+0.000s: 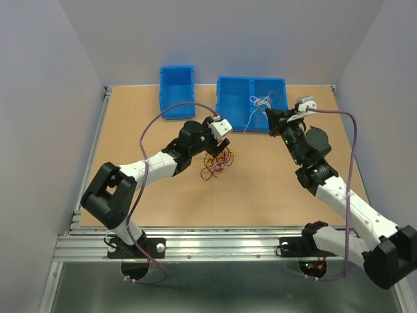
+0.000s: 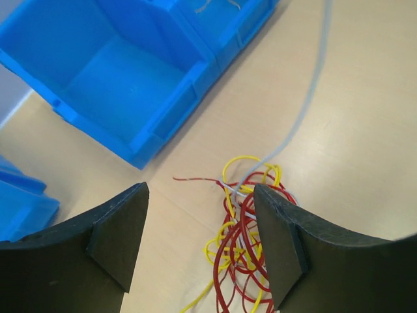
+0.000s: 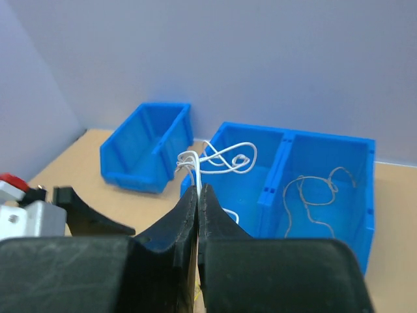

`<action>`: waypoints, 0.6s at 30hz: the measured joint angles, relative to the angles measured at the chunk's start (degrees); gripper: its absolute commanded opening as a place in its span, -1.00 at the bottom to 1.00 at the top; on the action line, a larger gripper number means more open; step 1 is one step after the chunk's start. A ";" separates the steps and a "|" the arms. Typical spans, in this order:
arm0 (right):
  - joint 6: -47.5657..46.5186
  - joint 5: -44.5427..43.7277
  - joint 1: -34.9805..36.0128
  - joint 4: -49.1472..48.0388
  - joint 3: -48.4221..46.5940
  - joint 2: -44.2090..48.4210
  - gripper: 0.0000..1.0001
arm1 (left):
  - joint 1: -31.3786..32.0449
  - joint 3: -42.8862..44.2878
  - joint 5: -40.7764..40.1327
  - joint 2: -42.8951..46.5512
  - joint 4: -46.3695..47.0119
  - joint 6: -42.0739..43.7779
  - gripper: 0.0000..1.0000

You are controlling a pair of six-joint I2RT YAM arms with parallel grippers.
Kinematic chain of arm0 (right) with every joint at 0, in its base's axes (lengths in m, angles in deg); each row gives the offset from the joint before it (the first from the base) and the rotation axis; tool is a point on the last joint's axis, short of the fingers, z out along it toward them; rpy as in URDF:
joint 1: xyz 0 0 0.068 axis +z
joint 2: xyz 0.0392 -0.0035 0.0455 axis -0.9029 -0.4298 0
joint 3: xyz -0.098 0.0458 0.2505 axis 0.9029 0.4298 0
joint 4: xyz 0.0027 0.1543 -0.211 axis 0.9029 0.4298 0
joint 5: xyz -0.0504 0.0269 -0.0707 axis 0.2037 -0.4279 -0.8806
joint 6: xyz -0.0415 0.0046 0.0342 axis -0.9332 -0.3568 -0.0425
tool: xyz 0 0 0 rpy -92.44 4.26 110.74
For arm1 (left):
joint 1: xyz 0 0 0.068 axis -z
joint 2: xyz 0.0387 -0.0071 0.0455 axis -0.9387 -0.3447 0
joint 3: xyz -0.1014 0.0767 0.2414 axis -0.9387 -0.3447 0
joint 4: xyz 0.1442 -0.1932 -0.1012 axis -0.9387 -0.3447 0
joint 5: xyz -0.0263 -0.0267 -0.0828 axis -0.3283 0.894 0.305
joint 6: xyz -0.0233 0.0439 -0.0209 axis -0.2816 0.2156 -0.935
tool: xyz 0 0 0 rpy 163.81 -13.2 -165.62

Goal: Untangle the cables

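The cables (image 1: 216,162) lie as a red and yellow clump on the table; in the left wrist view the cables (image 2: 247,244) lie between and under my fingers. My left gripper (image 1: 223,145) hovers just above the clump, open (image 2: 201,195) and empty. My right gripper (image 1: 268,115) is shut on a white cable (image 1: 259,102) and holds it above the double bin. In the right wrist view my right gripper (image 3: 198,189) pinches the white cable (image 3: 225,158), which loops above the jaws. A white strand (image 2: 306,111) runs from the clump up and away.
A single blue bin (image 1: 177,90) stands at the back left. A double blue bin (image 1: 251,83) stands at the back middle; its right compartment holds a thin pale cable (image 3: 313,192). Grey walls enclose the table.
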 measured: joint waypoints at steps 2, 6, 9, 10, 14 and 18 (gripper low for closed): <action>0.83 -3.23 0.00 -1.38 2.89 3.82 -0.99 | 0.13 1.16 0.31 -2.16 -2.38 0.48 0.40; 2.58 -11.15 0.00 -5.92 8.83 13.18 -0.99 | 0.92 5.97 1.14 -8.07 -7.63 1.97 0.31; 3.04 -15.47 0.00 -8.74 13.29 20.63 -0.99 | 1.64 9.25 1.31 -12.35 -10.60 2.93 0.20; 3.04 -16.98 0.00 -9.44 14.32 22.36 -0.99 | 1.75 10.05 1.29 -13.53 -11.34 3.10 0.19; 2.23 -21.33 0.00 -10.58 16.81 30.29 -0.99 | 2.08 11.76 1.14 -16.87 -14.25 3.69 -0.28; 1.60 -22.97 0.00 -9.81 16.83 33.24 -0.99 | 2.10 12.17 1.09 -17.05 -15.26 3.89 -0.53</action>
